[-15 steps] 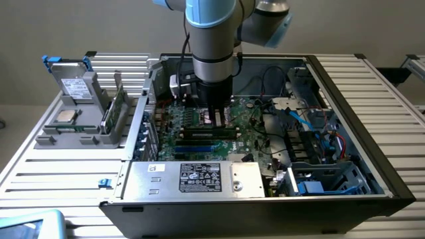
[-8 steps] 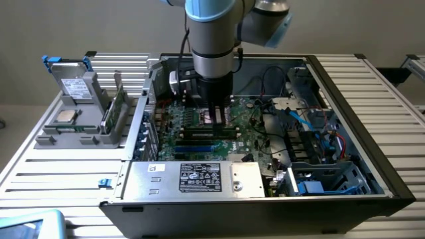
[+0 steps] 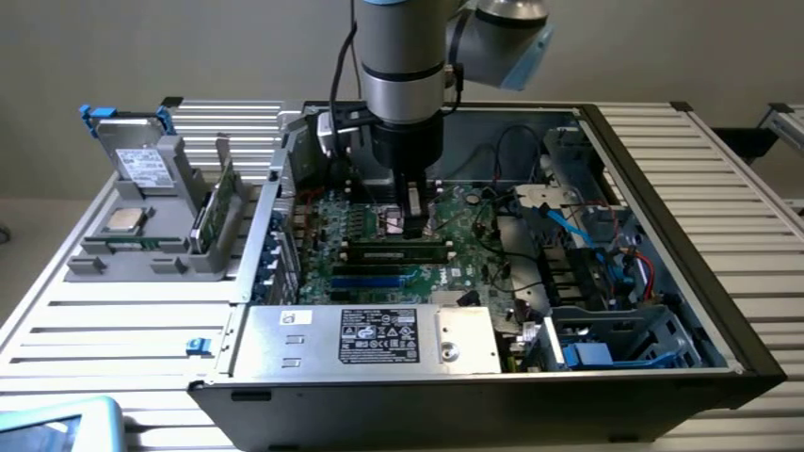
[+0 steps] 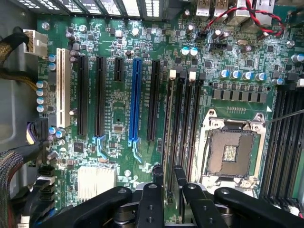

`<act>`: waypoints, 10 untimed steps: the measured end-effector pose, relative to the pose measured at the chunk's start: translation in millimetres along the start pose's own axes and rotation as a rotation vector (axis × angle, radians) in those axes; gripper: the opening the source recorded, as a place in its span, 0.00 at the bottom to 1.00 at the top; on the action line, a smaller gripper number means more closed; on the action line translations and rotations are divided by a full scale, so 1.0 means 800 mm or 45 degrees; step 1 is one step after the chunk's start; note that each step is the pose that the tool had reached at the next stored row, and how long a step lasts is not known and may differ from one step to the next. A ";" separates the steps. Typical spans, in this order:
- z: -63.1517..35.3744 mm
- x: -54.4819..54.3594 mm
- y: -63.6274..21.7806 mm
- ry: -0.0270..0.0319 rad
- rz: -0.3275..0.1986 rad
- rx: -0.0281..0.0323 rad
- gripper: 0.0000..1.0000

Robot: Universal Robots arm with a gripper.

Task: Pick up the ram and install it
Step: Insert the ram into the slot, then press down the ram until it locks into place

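At the tool tip: the tool (image 4: 169, 183) is part open around the ram (image 4: 168, 142), with one black finger (image 4: 154, 194) apart on either side.
Just under the fingers: the ram shows edge-on as a thin strip. It runs along the memory slot nearest the blue slot (image 4: 136, 99), and its far end is by a white latch (image 4: 172, 73). I cannot tell whether its lower edge has entered the slot.
Beside it: the neighbouring memory slots (image 4: 194, 118) look empty, and the open processor socket (image 4: 231, 152) lies just past them on the motherboard (image 4: 114, 109).
Step in hand: by my reading the pick-up is done and this is the install, with the stick lined up over its slot and not visibly locked.
What seating calls for: as a judgement, the stick must stay parallel to the slot with its notch matched and the end latches open. It then needs a straight, even push, because any tilt could jam one end.
Further out: in the exterior view the tool (image 3: 412, 224) stands low inside the open case (image 3: 440, 414), with the ram (image 3: 397, 250) a dark strip beneath it.
Farthest: on the counter (image 3: 113, 320), toward the exterior view's left, a grey holder (image 3: 138, 254) carries a square silver chip (image 3: 122, 219), well apart from the tool.
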State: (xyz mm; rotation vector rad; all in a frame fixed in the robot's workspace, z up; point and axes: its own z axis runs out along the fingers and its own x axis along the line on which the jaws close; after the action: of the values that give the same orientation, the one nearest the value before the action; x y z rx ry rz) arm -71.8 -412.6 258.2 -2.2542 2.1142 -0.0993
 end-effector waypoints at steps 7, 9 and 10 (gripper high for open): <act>0.000 0.000 0.000 0.0001 0.000 -0.0001 0.23; 0.000 0.000 0.000 0.0001 0.000 0.0000 0.23; 0.000 0.000 0.000 0.0001 0.000 -0.0001 0.23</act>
State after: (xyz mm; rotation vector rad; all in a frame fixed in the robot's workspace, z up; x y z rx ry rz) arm -71.8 -412.6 258.3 -2.2542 2.1142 -0.0993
